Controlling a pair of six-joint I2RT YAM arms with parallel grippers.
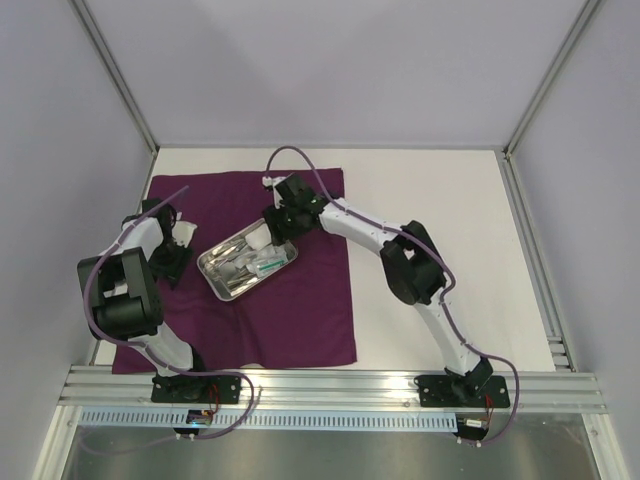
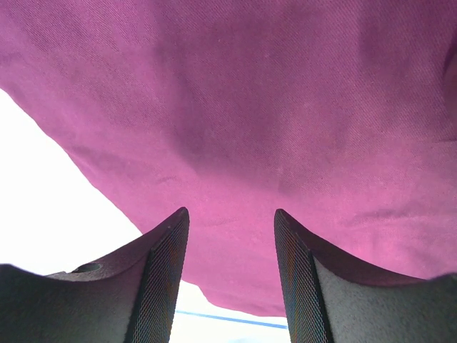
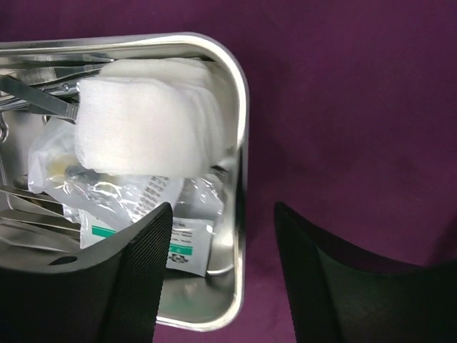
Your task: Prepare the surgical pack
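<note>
The right gripper point(image 3: 225, 275) is hanging wide open and gripping nothing, with the rim of the steel tray point(image 3: 241, 128) running between its fingers, one over the tray's inside and one over the purple cloth point(image 3: 357, 107). Ahead of the inner finger, white gauze squares point(image 3: 143, 121) are lying on clear packets point(image 3: 136, 196) in the tray, beside thin metal instruments point(image 3: 36, 96). The left gripper point(image 2: 232, 275) is hovering open and empty, cloth spreading ahead of it.

Deep-purple cloth point(image 1: 300, 320) lies under a shiny silver tray point(image 3: 243, 128). In it: white gauze point(image 3: 143, 121), clear packets point(image 3: 136, 193) with teal-printed labels. My fingers point(image 2: 166, 286) are black, mesh-patterned.
</note>
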